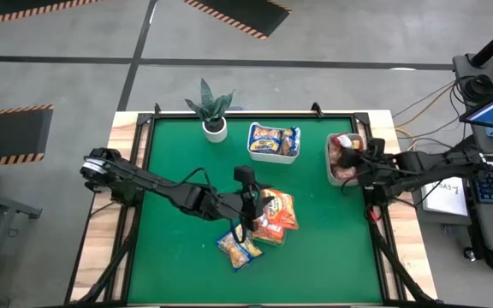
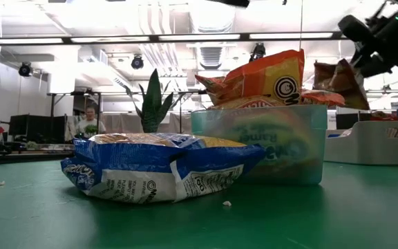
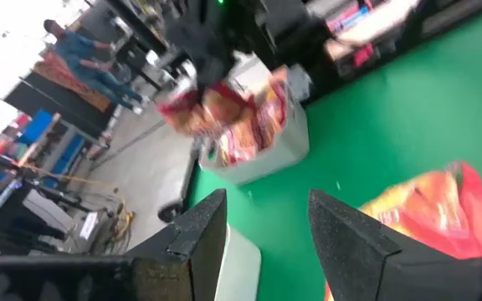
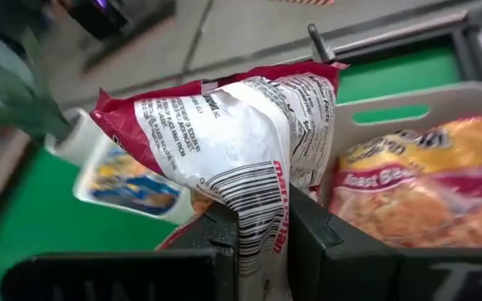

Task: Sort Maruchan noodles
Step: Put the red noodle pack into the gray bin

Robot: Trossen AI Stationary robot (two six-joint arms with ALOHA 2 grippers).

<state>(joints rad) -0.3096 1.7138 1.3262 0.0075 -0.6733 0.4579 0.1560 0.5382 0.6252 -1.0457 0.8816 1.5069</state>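
We have the right gripper (image 4: 262, 238) pinching a dark red packet (image 4: 241, 138), fingers pressed on its lower edge so the packet's long axis stands up from the jaws. It hangs right over the grey bin (image 1: 335, 167) at the table's right side, where more red packets (image 4: 417, 201) already lie, so the drop looks to be straight down, we'd judge. Over at the middle, the left gripper (image 1: 245, 201) hovers with its fingers spread and nothing between them, just beside the loose pile of orange packets (image 1: 274, 214). A yellow-and-blue packet (image 1: 239, 249) lies near it, towards the front. The left arm is clearly the nearer one to that pile. Yellow-and-blue ones also sit in the white bin (image 1: 274, 155) beside the potted plant (image 1: 212, 109).
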